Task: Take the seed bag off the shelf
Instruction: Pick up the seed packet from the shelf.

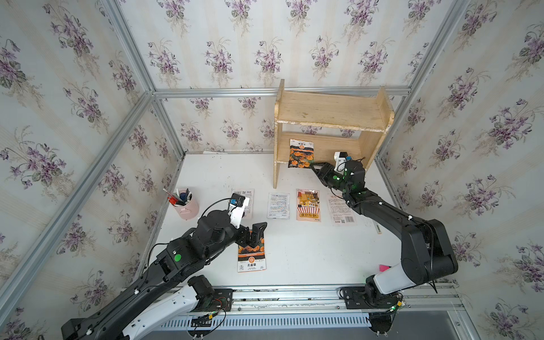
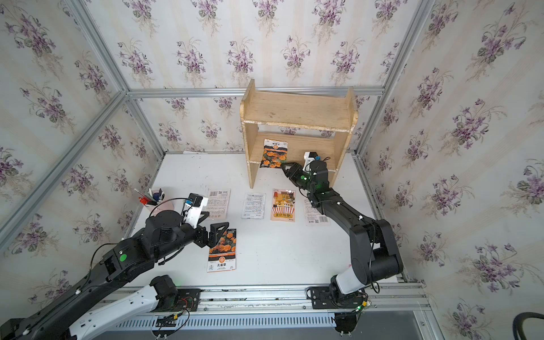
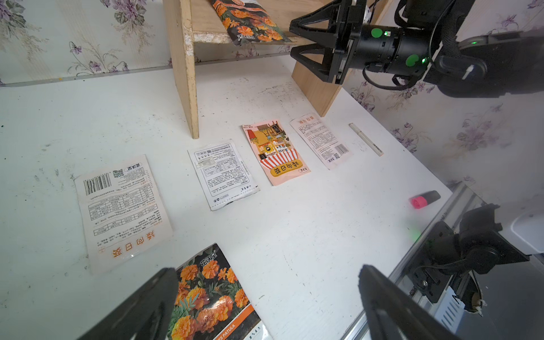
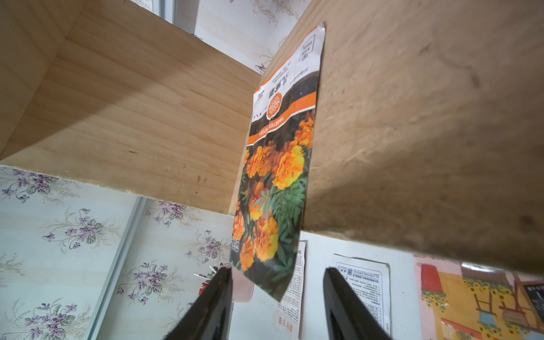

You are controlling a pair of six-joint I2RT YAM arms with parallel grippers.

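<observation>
The seed bag [image 1: 300, 153], printed with orange marigolds, lies on the lower tier of the pale wooden shelf [image 1: 329, 110] with its near end hanging past the front edge. My right gripper [image 1: 312, 166] is at that overhanging end. In the right wrist view its jaws [image 4: 276, 272] stand apart with the seed bag's [image 4: 276, 176] corner between them and a gap on either side. My left gripper [image 1: 253, 232] hovers open over the table, above another marigold packet [image 1: 251, 260]. Nothing sits between the left gripper's [image 3: 268, 272] fingers.
A row of several seed packets [image 1: 278, 205] lies flat on the white table [image 1: 309, 259] in front of the shelf. A pink cup of pens [image 1: 185, 206] stands at the left wall. A pen [image 3: 366, 139] and a pink-capped marker [image 3: 425, 199] lie near the right edge.
</observation>
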